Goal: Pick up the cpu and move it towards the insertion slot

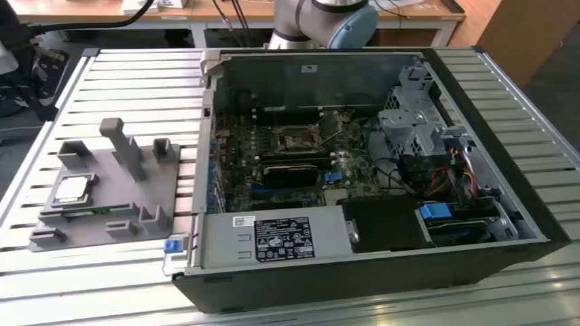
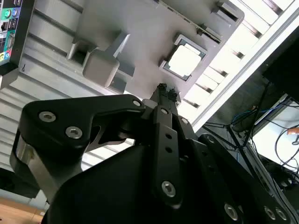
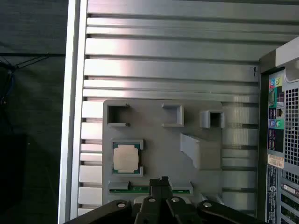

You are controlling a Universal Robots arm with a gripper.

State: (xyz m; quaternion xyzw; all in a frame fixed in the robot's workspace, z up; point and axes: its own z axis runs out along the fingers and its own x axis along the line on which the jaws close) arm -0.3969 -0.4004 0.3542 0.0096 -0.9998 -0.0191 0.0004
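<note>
The cpu [image 1: 75, 189] is a flat silver square lying in a recess of the grey fixture [image 1: 136, 197], on the exterior view's left. It also shows in both wrist views, cpu [image 3: 126, 157] and cpu [image 2: 185, 60]. My gripper [image 3: 159, 181] hovers well above the fixture, off to one side of the cpu and over the narrow green strip [image 3: 135, 189]. Its black fingertips [image 2: 162, 88] are shut together with nothing between them. The insertion slot [image 1: 297, 140] sits on the motherboard inside the open computer case [image 1: 363, 272], framed by a silvery bracket.
The fixture carries a tall grey post [image 1: 122, 146] and several low blocks. The slatted metal table [image 1: 136, 81] ends in an edge [image 3: 74, 93] close to the fixture. Inside the case are a drive cage [image 1: 412, 122], cables and a silver-grey power supply [image 1: 385, 224].
</note>
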